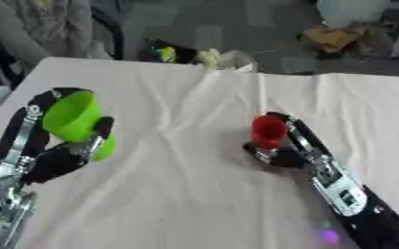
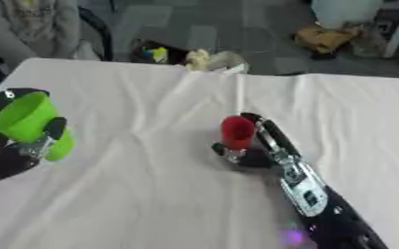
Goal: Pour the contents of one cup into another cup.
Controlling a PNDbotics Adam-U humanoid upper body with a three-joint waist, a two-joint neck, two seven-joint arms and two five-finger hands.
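Holding a green cup (image 1: 71,116) tilted with its mouth up and away, the left hand (image 1: 58,158) has fingers curled around it at the table's (image 1: 194,194) left, likely readying a pour. Well apart to the right, the right hand (image 1: 275,154) clasps an upright red cup (image 1: 268,130), seemingly steadying it as the receiver.

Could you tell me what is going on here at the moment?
The robot holds a cup in each hand over a white-clothed table. Its left hand grips a green cup, tilted with its mouth away from the middle. Its right hand holds a smaller red cup upright. The cups are well apart.
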